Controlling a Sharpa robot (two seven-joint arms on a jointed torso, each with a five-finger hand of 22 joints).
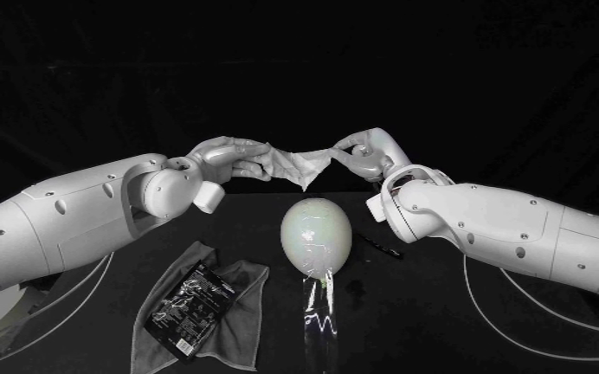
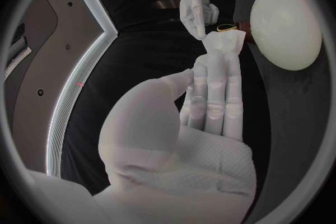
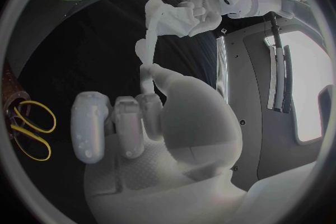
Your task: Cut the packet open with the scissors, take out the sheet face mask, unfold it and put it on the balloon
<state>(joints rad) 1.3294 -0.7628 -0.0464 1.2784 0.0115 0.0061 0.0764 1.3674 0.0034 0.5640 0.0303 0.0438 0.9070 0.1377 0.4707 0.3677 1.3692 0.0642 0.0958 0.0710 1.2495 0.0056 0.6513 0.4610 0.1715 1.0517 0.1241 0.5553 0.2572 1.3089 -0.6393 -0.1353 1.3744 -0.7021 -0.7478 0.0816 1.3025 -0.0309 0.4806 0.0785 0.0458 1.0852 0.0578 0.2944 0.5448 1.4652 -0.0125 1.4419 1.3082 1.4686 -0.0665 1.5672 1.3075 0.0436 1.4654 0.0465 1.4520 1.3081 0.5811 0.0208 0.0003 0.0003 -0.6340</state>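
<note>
Both hands stretch mask (image 1: 299, 164) (above balloon (image 1: 316, 235)).

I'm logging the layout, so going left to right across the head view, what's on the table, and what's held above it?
On the table: packet, lying on a grey cloth → balloon → scissors. Above: left hand → sheet face mask, held by both → right hand.

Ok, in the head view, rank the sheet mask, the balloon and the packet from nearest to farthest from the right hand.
1. The sheet mask: pinched by the right hand, stretched across to the left hand.
2. The balloon: in the middle, nearer the robot than both hands.
3. The packet: on the grey cloth, off to the robot's left.
</note>
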